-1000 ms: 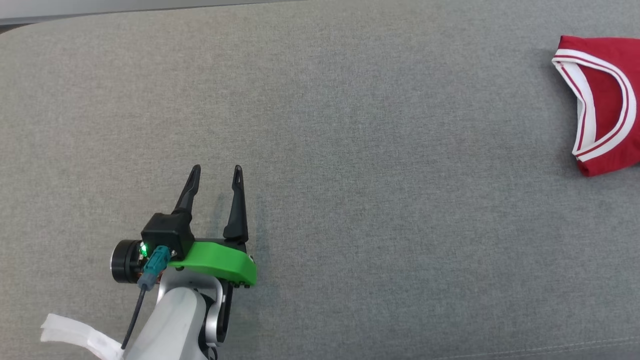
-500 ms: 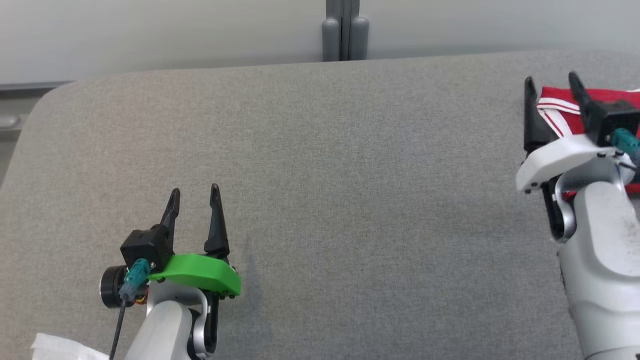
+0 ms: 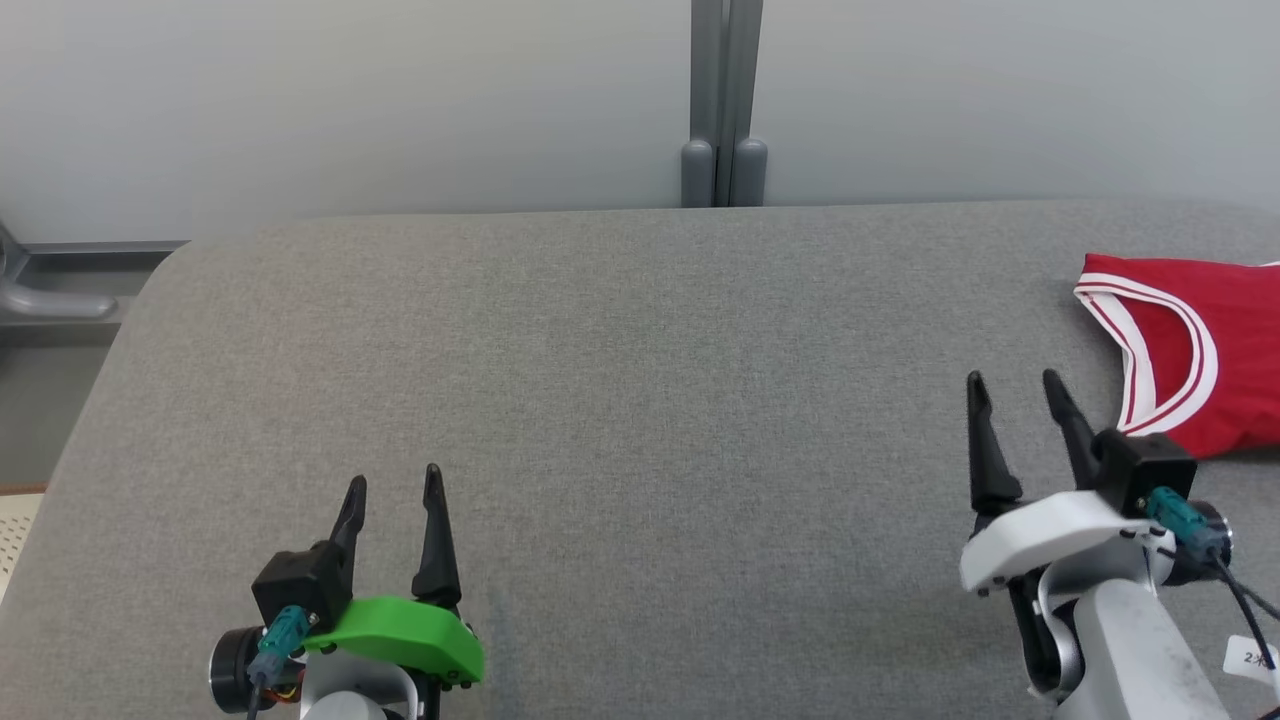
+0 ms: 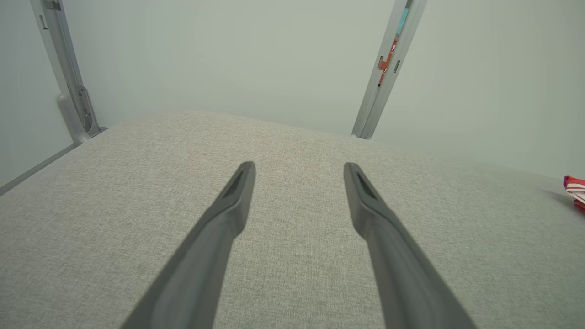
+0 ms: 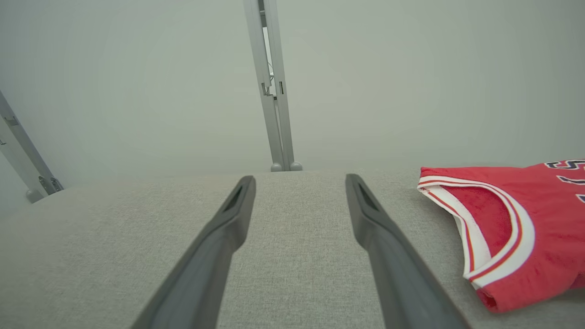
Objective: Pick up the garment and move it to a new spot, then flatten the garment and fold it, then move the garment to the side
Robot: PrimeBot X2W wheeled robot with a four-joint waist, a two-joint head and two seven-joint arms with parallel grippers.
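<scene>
Grey table [image 3: 640, 400]: pale wall [image 3: 400, 100] behind.
Shirt [image 3: 1230, 400]: red, three o'clock.
Left claw [image 3: 395, 475], right claw [image 3: 1012, 378]: spread, empty.
Change: view lifted; right claw backed off shirt.

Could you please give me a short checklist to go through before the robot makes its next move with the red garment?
1. Left claw open and empty: ok.
2. Right claw open and empty: ok.
3. Red garment lying flat on the grey table, at the robot's right: ok.
4. Right claw apart from the garment, fingers beside its trimmed edge: ok.
5. Garment's full outline in view: not ok, the picture edge cuts it off.
</scene>
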